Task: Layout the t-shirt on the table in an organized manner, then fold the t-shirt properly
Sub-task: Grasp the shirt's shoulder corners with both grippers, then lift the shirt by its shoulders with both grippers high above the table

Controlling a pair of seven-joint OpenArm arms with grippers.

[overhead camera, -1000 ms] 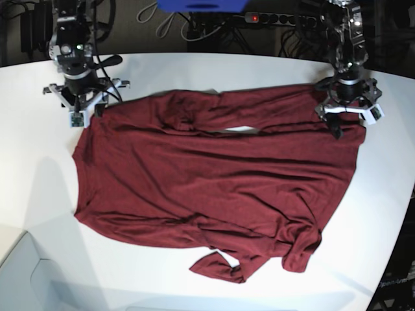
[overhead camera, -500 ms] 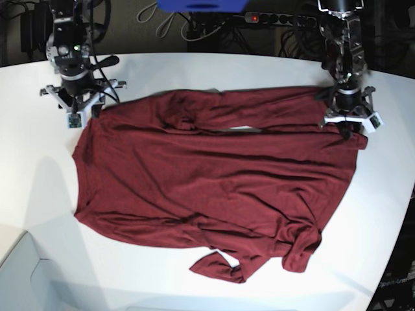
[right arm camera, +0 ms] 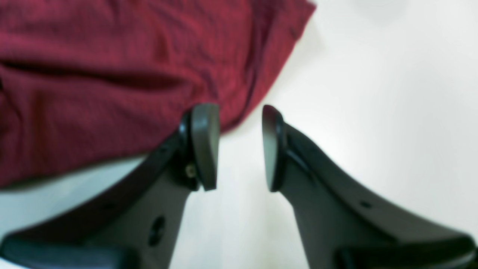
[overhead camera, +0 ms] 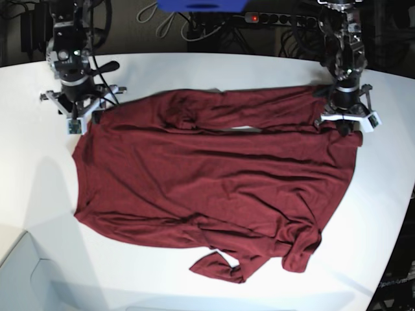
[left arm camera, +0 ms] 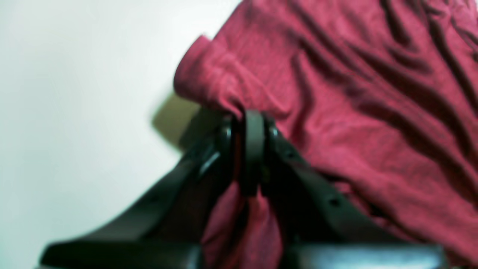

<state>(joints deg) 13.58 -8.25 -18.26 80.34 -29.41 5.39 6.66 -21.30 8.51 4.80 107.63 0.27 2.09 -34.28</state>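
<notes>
Here your left gripper (left arm camera: 249,149) pinches a fold of the t-shirt (overhead camera: 214,175) at its corner (blurred, with the pads' contact hidden by cloth), while your right gripper (right arm camera: 239,147) stands parted beside its edge on the table (overhead camera: 194,65), holding nothing.

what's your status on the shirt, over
Left gripper shut on t-shirt edge. Right gripper open, empty, beside the shirt's corner over the table. Shirt spread flat, sleeves bunched, unfolded. Nothing in the way.
</notes>
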